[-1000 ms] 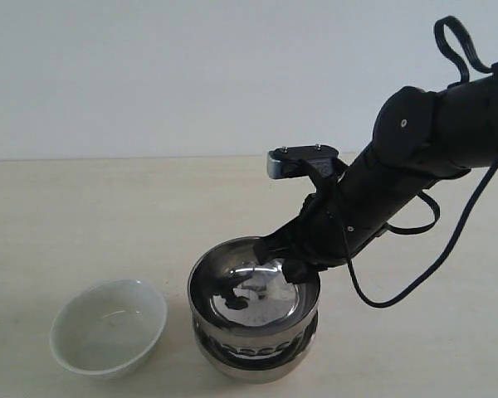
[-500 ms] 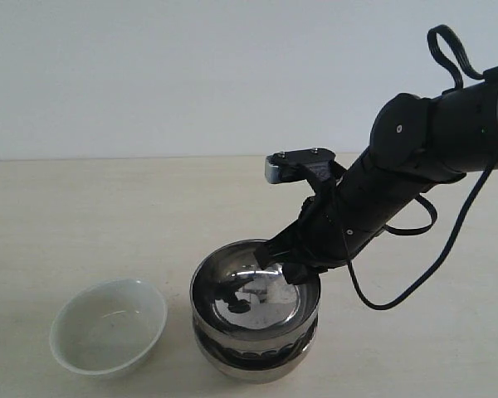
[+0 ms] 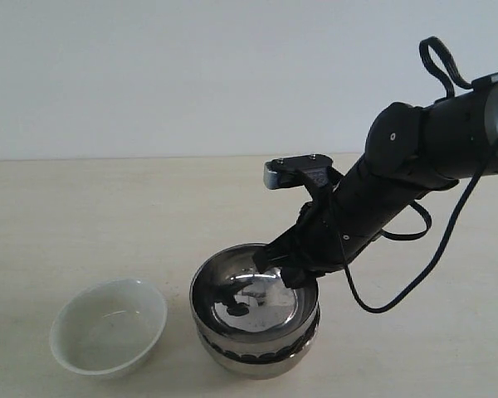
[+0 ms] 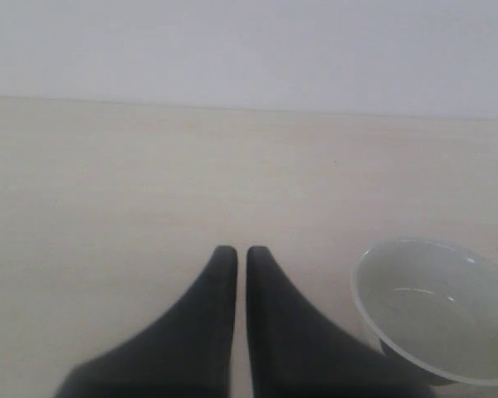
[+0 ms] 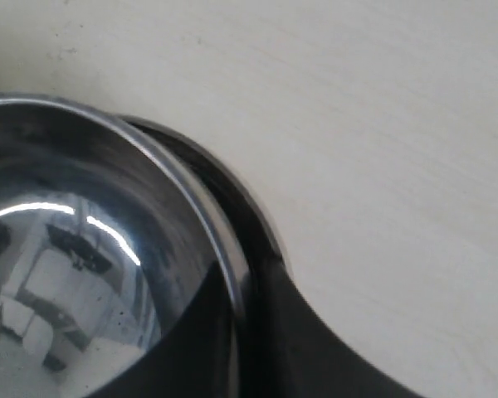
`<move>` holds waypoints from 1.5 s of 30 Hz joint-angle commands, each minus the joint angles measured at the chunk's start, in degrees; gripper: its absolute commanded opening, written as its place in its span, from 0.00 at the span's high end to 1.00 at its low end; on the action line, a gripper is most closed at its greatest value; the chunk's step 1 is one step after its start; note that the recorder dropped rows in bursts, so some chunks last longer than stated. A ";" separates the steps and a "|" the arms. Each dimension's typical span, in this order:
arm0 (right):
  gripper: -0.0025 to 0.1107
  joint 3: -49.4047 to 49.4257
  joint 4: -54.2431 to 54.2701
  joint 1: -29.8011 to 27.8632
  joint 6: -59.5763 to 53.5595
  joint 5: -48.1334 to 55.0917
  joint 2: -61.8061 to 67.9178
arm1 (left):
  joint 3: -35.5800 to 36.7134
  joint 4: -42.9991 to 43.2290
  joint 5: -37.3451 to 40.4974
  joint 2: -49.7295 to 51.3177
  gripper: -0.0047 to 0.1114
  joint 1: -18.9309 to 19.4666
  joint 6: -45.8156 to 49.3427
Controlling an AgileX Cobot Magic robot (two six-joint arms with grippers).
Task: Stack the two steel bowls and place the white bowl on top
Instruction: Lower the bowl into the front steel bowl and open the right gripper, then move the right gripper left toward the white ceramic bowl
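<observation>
The smooth steel bowl [image 3: 253, 300] sits nested in the ribbed steel bowl [image 3: 257, 355] at the table's front centre. My right gripper [image 3: 289, 269] is shut on the upper bowl's right rim, one finger inside and one outside. In the right wrist view the upper steel bowl [image 5: 75, 249] fills one side, its rim pinched between the right gripper [image 5: 245, 286] fingers, with the lower bowl's rim [image 5: 232, 186] just outside. The white bowl [image 3: 108, 326] stands alone to the left. In the left wrist view the left gripper [image 4: 235, 253] is shut and holds nothing, and the white bowl [image 4: 440, 311] lies beside it.
The pale wooden table [image 3: 83, 224] carries only the bowls. A plain white wall stands behind it. The right arm's black cable [image 3: 415, 274] loops down beside the stacked bowls. The left arm does not show in the exterior view.
The upper steel bowl has sunk lower into the ribbed one, levelling out. The right arm has dropped slightly with it. The white bowl has not moved.
</observation>
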 commanded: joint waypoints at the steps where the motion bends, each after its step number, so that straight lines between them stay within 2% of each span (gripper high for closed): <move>1: 0.92 -0.13 -0.06 0.19 -0.80 -0.78 -0.13 | 0.17 0.00 -0.51 -0.18 0.93 -0.29 -0.27; 7: 0.59 -0.13 0.16 0.19 -0.80 -0.78 -0.13 | 0.17 0.00 -0.51 -0.18 0.93 -0.29 -0.27; 8: 0.57 -0.13 0.16 0.19 -0.90 -0.64 -0.13 | 0.17 0.00 -0.51 -0.18 0.93 -0.29 -0.27; 24: 0.57 -0.25 0.39 0.19 -1.42 -0.67 -6.40 | 0.17 0.00 -0.51 -0.18 0.93 -0.29 -0.27; 26: 0.59 -0.25 0.39 0.19 -1.53 -1.56 -7.42 | 0.17 0.00 -0.51 -0.18 0.93 -0.29 -0.27; 28: 0.75 -0.25 0.28 0.19 -1.53 -2.47 -8.68 | 0.17 0.00 -0.51 -0.18 0.93 -0.29 -0.27; 29: 0.92 -0.25 0.28 0.19 -1.79 -2.90 -9.59 | 0.17 0.00 -0.51 -0.18 0.93 -0.29 -0.27; 30: 0.98 -0.25 0.28 0.19 -1.89 -2.90 -9.88 | 0.17 0.00 -0.51 -0.18 0.93 -0.29 -0.27; 33: 0.98 -0.03 0.28 0.19 -1.89 -0.88 -9.66 | 0.17 0.00 -0.51 -0.18 0.93 -0.29 -0.27; 41: 0.98 6.43 0.03 0.19 -2.15 -10.37 -7.62 | 0.17 0.00 -0.51 -0.18 0.93 -0.29 -0.27; 45: 0.98 6.93 0.34 0.19 -2.15 -10.37 -7.51 | 0.17 0.00 -0.51 -0.18 0.93 -0.29 -0.27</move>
